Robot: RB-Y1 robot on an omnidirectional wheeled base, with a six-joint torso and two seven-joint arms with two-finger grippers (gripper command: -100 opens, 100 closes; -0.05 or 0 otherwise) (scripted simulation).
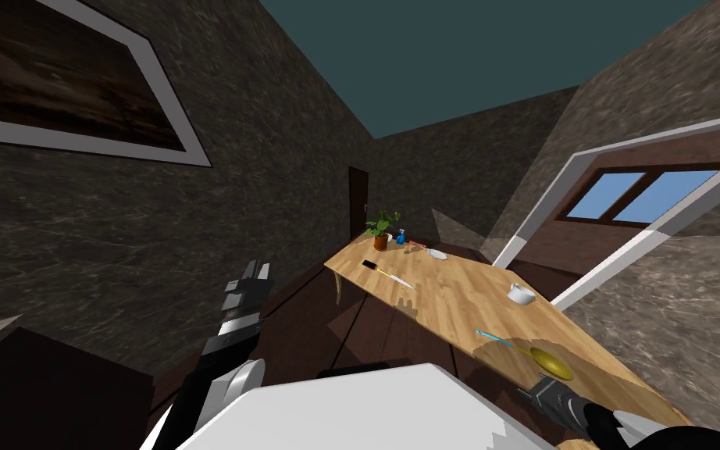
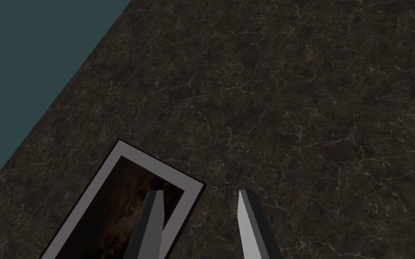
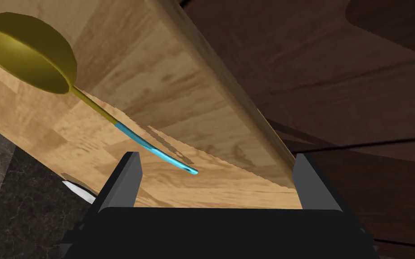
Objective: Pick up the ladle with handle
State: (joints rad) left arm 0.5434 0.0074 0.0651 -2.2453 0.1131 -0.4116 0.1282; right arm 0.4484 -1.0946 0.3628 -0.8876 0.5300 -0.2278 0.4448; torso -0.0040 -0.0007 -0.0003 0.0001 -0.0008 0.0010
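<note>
Right gripper (image 3: 217,154) hangs over the table (image 3: 179,81), fingers (image 3: 128,180) spread wide, framing the ladle (image 3: 31,54) handle; left gripper (image 2: 200,192) raised, parted, empty.

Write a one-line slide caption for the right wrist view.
Open right gripper poised above a light wooden table, the blue handle end of a yellow-bowled ladle lying between its fingers.

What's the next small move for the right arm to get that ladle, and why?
Probably ease the right gripper forward until its open fingers straddle more of the blue handle of the ladle; only the handle's tip lies between them on the table.
</note>
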